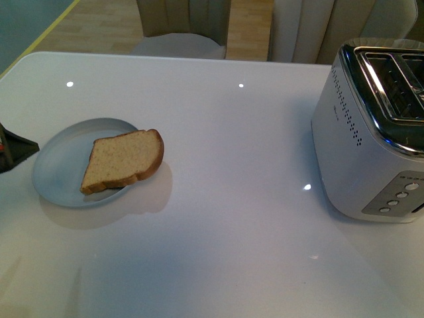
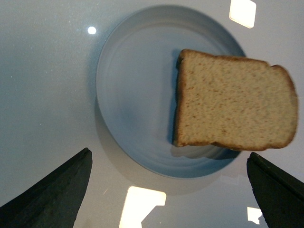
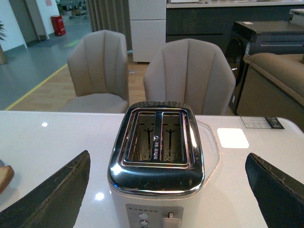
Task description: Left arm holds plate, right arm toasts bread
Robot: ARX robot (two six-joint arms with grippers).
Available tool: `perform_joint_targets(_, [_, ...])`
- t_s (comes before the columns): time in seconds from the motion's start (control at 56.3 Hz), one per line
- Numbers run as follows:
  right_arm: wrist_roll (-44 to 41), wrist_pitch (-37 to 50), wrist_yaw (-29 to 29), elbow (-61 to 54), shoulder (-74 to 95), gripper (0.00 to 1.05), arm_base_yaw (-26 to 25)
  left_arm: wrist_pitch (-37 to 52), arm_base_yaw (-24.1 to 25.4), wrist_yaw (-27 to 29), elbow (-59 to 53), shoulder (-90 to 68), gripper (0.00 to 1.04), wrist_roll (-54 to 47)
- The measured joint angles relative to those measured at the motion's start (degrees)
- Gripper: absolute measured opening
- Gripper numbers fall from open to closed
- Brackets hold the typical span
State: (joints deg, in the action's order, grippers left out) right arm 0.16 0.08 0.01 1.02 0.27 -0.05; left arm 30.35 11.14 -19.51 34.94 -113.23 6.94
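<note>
nothing started: bread on the plate, toaster empty

the slice of light brown wholemeal bread (image 1: 124,161) with its darker crust lies flat on the round, shallow, pale blue-grey plate (image 1: 63,165). its rounded top overhangs the rim on the side toward the boxy silver two-slot toaster (image 1: 361,152). both slots show empty in the right wrist view, so no step of the task looks done. the plate is not yet held, and the bread has yet to be lifted, carried across and dropped in.

the black left tool (image 2: 168,154) hangs above the plate with its jaws wide apart, gripping nothing; in the front view only its tip (image 1: 13,149) shows, just beside the plate's outer rim. the right tool (image 3: 167,156) faces the toaster, jaws apart and empty.

between plate and toaster the glossy white worktop (image 1: 232,218) is bare, so the crossing looks open. the overhanging crust offers a free edge to grip. the toaster sits far to the right, partly out of the front view. beige chairs (image 3: 190,71) stand beyond the far edge.
</note>
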Motion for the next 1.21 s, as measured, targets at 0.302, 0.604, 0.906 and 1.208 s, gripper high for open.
perform_joint_targets(0.302, [0.0, 0.0, 0.02, 0.0, 0.0, 0.96, 0.0, 2.8, -0.68, 2.1, 6.82, -10.62, 0.98, -0.07])
perform_joint_targets(0.604, [-0.02, 0.0, 0.02, 0.0, 0.0, 0.96, 0.0, 1.11, -0.92, 5.11, 14.21, -18.86, 0.98, -0.11])
perform_joint_targets(0.906, [0.0, 0.0, 0.0, 0.0, 0.0, 0.96, 0.0, -1.03, -1.62, 7.52, 19.61, -24.06, 0.98, 0.37])
perform_joint_targets(1.208, [0.0, 0.0, 0.02, 0.0, 0.0, 0.96, 0.0, -1.68, -1.77, 8.35, 21.81, -25.83, 0.63, 2.1])
